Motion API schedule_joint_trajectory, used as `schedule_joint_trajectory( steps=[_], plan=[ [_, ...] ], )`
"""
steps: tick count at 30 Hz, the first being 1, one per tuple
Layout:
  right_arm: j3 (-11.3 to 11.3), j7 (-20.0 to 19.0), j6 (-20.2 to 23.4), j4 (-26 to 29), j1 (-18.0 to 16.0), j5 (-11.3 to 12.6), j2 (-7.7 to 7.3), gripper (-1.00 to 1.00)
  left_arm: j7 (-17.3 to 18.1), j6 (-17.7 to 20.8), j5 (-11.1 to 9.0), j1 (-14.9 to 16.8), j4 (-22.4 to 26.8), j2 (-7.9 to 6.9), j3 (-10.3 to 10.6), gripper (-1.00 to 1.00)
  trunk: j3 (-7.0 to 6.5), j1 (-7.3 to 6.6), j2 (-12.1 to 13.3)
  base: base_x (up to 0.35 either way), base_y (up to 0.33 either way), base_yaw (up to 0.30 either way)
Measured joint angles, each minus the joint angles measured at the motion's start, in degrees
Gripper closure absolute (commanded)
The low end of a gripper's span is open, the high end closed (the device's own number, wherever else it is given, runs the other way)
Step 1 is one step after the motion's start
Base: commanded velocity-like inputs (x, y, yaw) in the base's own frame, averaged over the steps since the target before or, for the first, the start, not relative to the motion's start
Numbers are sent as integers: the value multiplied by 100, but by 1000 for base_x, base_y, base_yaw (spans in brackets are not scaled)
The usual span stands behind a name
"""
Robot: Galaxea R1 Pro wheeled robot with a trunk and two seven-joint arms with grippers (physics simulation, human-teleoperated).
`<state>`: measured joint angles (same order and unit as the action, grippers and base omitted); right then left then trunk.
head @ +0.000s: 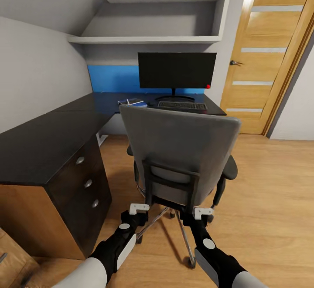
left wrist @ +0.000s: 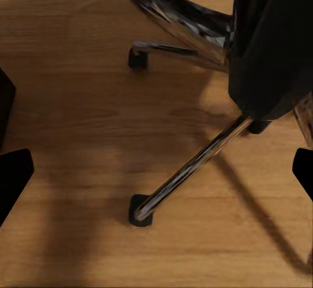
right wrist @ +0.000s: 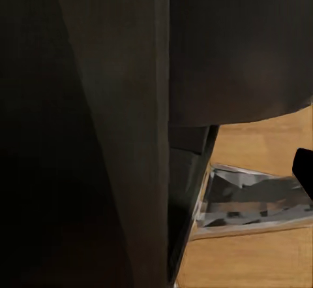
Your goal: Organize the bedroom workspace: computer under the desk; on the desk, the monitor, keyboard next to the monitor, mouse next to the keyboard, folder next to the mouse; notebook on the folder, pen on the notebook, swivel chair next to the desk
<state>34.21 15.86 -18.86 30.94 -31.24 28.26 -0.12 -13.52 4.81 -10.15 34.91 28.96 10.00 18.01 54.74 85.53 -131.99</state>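
Observation:
The grey swivel chair point(head: 179, 148) stands in front of me with its back towards me, facing the black L-shaped desk point(head: 48, 140). On the desk's far part the monitor point(head: 176, 70) stands upright, and the keyboard point(head: 182, 105) lies just before its base. Left of the keyboard lies a blue folder point(head: 131, 102) with something dark on it; the detail is too small to read. My left gripper point(head: 138, 208) is open, low behind the chair, above a metal base leg point(left wrist: 195, 164). My right gripper point(head: 203, 212) is open, close against the chair's dark back frame point(right wrist: 98, 105); one fingertip point(right wrist: 304, 169) shows.
The desk's near wing carries a dark three-drawer unit point(head: 83, 183) at my left. A wooden door point(head: 270, 52) stands at the back right, and white shelves point(head: 152, 39) hang above the monitor. A light wooden counter corner point(head: 13, 257) is at the bottom left. Open wood floor lies right of the chair.

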Motion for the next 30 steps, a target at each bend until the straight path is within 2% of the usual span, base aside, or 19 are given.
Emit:
schedule_joint_trajectory(
  steps=[4, 10, 30],
  plan=[
    [-1, -8, 2, -7, 2, -4, 0, -100, -1, -1, -2, -2, 0, 0, 0, -100, 0, -1, 0, 73, 0, 193],
    [4, -10, 7, -5, 2, 3, 0, -100, -3, -8, 7, -2, -1, 0, 2, -100, 0, -3, 0, 277, 0, 155],
    [3, -4, 2, 1, 4, 10, -9, -100, 8, -8, -3, 3, -2, 0, 10, -100, 0, -3, 0, 277, 0, 4]
  ],
)
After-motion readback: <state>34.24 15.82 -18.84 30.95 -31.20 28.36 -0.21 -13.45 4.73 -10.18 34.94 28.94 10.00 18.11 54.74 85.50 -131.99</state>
